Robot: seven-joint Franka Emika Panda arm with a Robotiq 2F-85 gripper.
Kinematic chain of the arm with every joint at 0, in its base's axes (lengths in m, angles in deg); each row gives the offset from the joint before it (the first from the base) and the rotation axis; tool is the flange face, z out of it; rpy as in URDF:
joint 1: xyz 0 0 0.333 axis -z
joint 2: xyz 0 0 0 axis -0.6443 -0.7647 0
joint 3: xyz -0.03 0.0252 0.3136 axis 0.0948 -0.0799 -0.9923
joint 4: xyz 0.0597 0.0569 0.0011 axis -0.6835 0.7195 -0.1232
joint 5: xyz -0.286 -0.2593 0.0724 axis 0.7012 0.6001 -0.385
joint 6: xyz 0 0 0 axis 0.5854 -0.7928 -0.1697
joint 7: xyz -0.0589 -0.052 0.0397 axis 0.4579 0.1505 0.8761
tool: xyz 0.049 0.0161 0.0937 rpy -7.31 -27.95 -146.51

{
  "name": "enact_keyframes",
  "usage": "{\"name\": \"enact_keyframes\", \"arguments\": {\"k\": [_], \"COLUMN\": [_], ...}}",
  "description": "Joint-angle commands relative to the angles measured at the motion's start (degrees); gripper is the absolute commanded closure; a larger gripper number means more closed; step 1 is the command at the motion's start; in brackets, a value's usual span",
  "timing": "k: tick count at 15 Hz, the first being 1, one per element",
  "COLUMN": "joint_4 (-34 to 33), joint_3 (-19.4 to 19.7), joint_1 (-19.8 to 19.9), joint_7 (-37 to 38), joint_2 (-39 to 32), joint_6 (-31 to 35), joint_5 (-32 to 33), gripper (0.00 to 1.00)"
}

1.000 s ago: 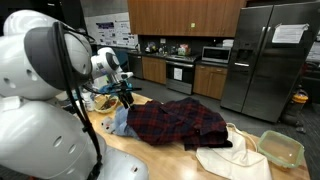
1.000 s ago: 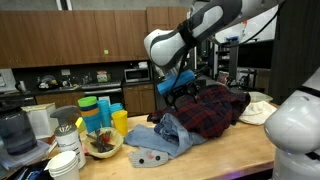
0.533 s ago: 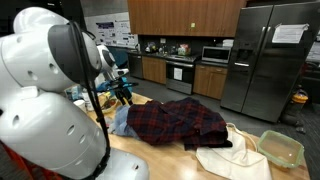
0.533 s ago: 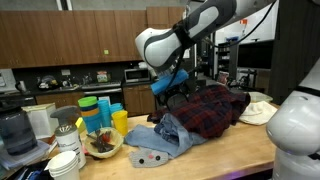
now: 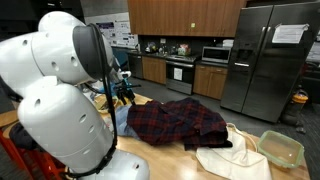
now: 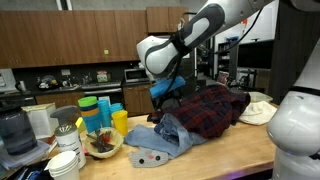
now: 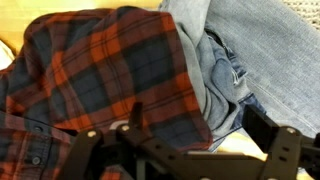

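Observation:
A red-and-navy plaid shirt (image 5: pixel 180 120) (image 6: pixel 212 110) lies heaped on the wooden table (image 6: pixel 230 150). A light blue denim garment (image 6: pixel 160 135) is bunched beside it. My gripper (image 6: pixel 168 97) (image 5: pixel 125 97) hangs a little above the spot where the two garments meet. In the wrist view the plaid shirt (image 7: pixel 90 70) fills the left side and the denim (image 7: pixel 250 50) the right. The gripper (image 7: pixel 198 125) is open there, over the shirt's edge, with nothing between its fingers. Bare table wood (image 7: pixel 235 142) shows just below the denim.
A cream cloth (image 5: pixel 235 155) and a pale green container (image 5: pixel 282 148) lie at the table's far end past the shirt. Coloured cups (image 6: pixel 100 110), a bowl (image 6: pixel 103 143), stacked white bowls (image 6: pixel 67 160) and a blender (image 6: pixel 15 130) crowd the end near the denim.
The arm has swung a little sideways, carrying the gripper from over the plaid shirt toward the denim. The jaws have stayed open; the clothes have not moved.

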Motion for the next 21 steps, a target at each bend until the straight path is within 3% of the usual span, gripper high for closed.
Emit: {"name": "enact_keyframes", "arguments": {"k": [1, 21], "joint_4": [0.9, 7.3], "joint_3": [2.8, 7.2], "joint_1": [-1.3, -0.4], "joint_7": [-3.4, -11.2], "joint_2": [-1.0, 4.1], "joint_6": [3.4, 3.7], "joint_5": [-0.2, 0.8], "gripper": [0.00, 0.00]}}
